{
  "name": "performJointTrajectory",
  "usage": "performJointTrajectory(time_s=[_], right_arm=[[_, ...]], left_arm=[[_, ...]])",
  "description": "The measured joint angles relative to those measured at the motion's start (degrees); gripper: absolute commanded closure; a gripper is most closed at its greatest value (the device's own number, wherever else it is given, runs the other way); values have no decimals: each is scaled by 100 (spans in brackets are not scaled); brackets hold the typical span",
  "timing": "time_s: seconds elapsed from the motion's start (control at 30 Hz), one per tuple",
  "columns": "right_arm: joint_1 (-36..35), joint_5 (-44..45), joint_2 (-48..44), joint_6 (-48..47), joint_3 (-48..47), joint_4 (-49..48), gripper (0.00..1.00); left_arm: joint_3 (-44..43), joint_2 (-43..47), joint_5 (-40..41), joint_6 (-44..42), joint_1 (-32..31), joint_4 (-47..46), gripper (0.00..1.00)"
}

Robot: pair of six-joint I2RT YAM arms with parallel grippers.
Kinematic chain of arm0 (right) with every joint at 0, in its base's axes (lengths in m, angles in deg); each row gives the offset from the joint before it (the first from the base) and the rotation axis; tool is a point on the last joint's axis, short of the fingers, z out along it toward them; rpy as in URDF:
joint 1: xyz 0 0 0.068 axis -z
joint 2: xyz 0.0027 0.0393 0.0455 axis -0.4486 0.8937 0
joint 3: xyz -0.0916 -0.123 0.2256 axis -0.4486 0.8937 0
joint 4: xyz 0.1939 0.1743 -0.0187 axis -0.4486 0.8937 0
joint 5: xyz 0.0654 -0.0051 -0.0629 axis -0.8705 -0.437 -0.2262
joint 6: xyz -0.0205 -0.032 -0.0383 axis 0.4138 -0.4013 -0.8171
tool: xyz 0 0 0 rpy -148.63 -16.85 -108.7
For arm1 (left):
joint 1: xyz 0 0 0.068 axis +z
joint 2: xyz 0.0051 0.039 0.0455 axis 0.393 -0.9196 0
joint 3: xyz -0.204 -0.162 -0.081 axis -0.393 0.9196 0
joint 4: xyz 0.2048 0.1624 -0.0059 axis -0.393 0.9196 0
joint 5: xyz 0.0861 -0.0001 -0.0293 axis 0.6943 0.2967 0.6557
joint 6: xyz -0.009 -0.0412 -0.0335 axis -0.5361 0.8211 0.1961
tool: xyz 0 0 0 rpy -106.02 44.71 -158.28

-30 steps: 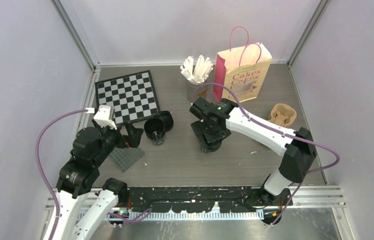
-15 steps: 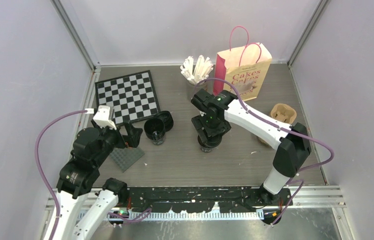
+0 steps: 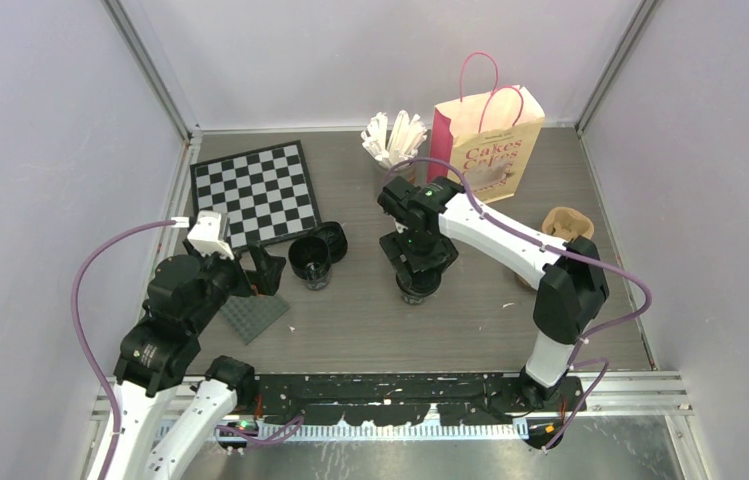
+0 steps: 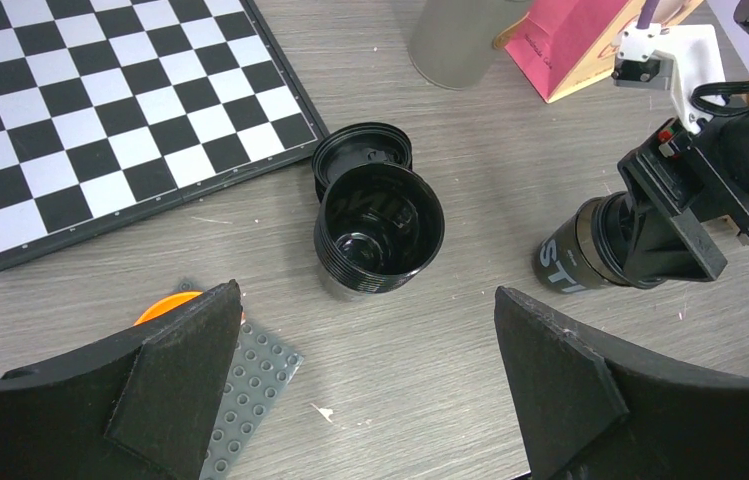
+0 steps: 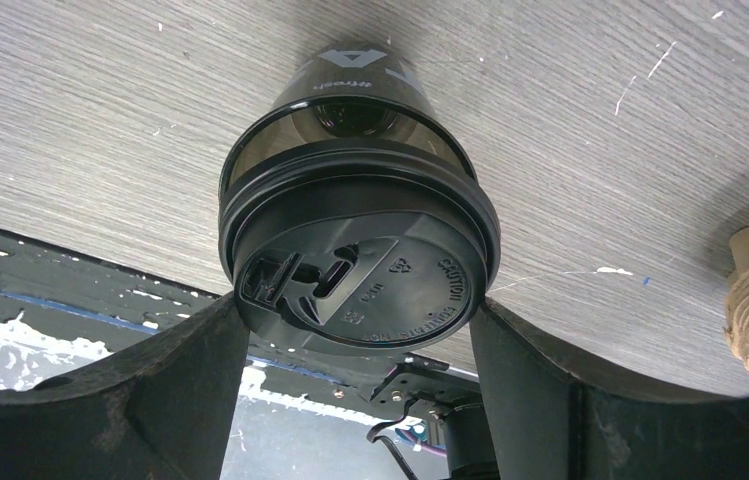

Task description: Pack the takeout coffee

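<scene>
The right gripper [image 5: 355, 305] is holding a lid at one takeout coffee cup [image 3: 418, 288] at the middle of the table [image 3: 370, 320]. Its two fingers [image 5: 200, 380] are pressing on the left and right edge of the cup's lid [image 5: 355, 290], and whether the cup's base is touching the table I cannot tell. The lid is tilted and not yet fully on this cup, so its inside is showing through a gap. On the lid the raised word "CAUTION" is showing, the cup's wall is carrying a white mark with small writing I cannot read, and from the left wrist view white letters starting with "ST" are showing on its side. A second cup [image 4: 380, 230] is standing open to the left, with its black inner bottom showing, and a loose lid [image 4: 362, 150] is lying just behind it, touching it. The left gripper [image 4: 367, 298] is hovering near this open cup with its fingers spread wide apart and holding nothing. At the far side the pink paper bag [image 3: 485, 145] is standing upright, with "Cakes" printed in red and a lower line I cannot read. Just left of it a grey cup [image 3: 395, 172] is holding many white wrapped sticks [image 3: 395, 135]. The brown cup carrier [image 3: 562, 228] is lying at the right, and the chessboard [image 3: 255, 192] at the far left.
</scene>
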Motion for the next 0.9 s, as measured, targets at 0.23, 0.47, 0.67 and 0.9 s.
performJointTrajectory(time_s=[0.23, 0.47, 0.67, 0.9], right_arm=[[0, 2, 164, -20, -199, 57, 19], [0, 2, 310, -20, -227, 66, 19], [0, 9, 323, -22, -291, 83, 14], [0, 4, 332, -22, -321, 92, 10]], left_arm=[[9, -2, 0, -22, 0, 0, 0], [9, -2, -2, -37, 0, 0, 0], [9, -2, -2, -85, 0, 0, 0], [9, -2, -2, -103, 0, 0, 0]])
